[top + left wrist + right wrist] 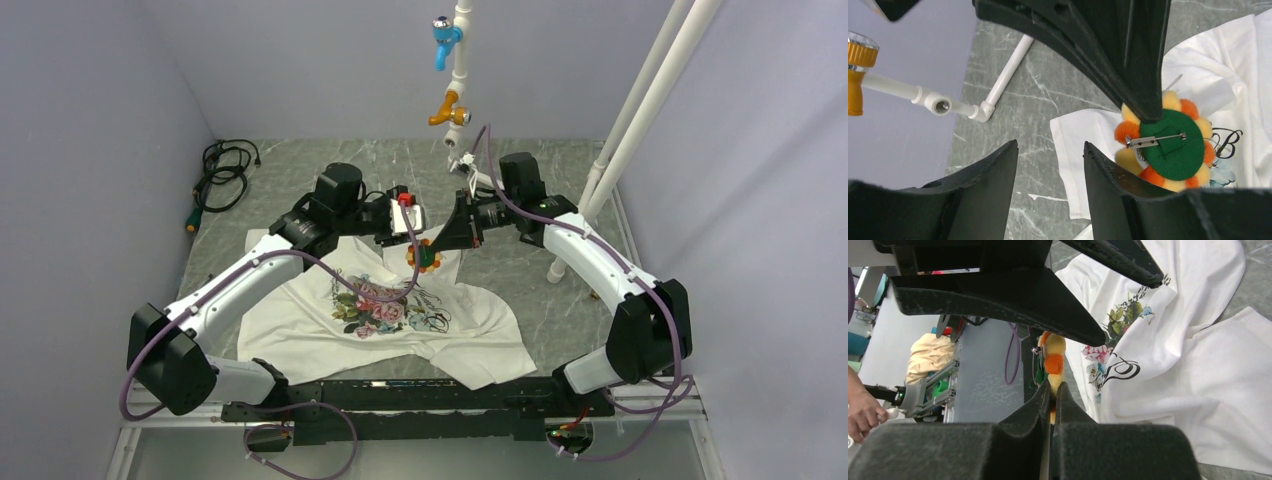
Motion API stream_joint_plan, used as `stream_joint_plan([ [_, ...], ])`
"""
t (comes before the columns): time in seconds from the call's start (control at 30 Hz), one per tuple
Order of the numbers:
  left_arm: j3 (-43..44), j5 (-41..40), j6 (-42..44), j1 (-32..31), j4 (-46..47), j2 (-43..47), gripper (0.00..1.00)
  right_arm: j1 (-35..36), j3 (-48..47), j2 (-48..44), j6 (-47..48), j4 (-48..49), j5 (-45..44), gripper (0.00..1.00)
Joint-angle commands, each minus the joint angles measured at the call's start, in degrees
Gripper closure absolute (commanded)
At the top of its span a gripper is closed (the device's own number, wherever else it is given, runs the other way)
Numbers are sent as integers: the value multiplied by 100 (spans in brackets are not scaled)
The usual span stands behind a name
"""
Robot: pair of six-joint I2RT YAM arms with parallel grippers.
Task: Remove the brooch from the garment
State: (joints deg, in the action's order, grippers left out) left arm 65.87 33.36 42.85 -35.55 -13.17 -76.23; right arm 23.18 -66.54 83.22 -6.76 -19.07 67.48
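Note:
The brooch (1173,147), a small flower of orange and yellow puffs with a green backing and a metal pin bar, hangs high above the garment. My right gripper (1053,387) is shut on its edge, and its black fingers (1143,75) come down onto the brooch from above in the left wrist view. No cloth shows under the pin bar. The garment (470,320), a white T-shirt with a rose print, lies spread on the table. My left gripper (1050,150) is open and holds nothing, with the brooch just off its right finger. From above, the brooch (425,255) sits between both grippers.
A white pipe with a blue tap (443,40) and an orange tap (450,110) hangs at the back. White pipe legs (600,170) stand at the right. A black cable coil (222,175) lies at the back left. A person's hand (863,415) shows beyond the table.

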Motion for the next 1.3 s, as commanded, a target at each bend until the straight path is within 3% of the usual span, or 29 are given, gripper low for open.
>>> stream_joint_plan([
  [0.0, 315, 317, 169, -126, 34, 67, 45, -6, -258, 68, 176, -113, 55, 100],
  [0.47, 214, 53, 1201, -560, -514, 103, 52, 33, -480, 299, 102, -231, 50, 100],
  [0.67, 131, -78, 1041, -608, -466, 112, 52, -14, -448, 302, -166, 81, 80, 100],
  [0.77, 190, -422, 653, -536, -266, 29, 44, -15, -431, 285, -136, 98, 82, 100],
  [0.9, 650, -824, -606, -29, -104, -247, 31, -15, -498, 238, 332, -308, -321, 100],
  [1.07, 928, -719, -2337, 872, 67, -230, 20, -15, -463, -20, 597, -578, -1720, 100],
  [1.1, 862, -638, -2583, 1039, 154, -137, 14, -15, -417, -92, 602, -550, -2044, 100],
  [1.13, 772, -592, -2773, 1175, 242, -52, 3, -15, -391, -150, 621, -561, -2356, 100],
  [1.27, 731, -821, -2801, 1430, 53, 107, 0, 36, -342, -280, 920, -672, -3561, 100],
])
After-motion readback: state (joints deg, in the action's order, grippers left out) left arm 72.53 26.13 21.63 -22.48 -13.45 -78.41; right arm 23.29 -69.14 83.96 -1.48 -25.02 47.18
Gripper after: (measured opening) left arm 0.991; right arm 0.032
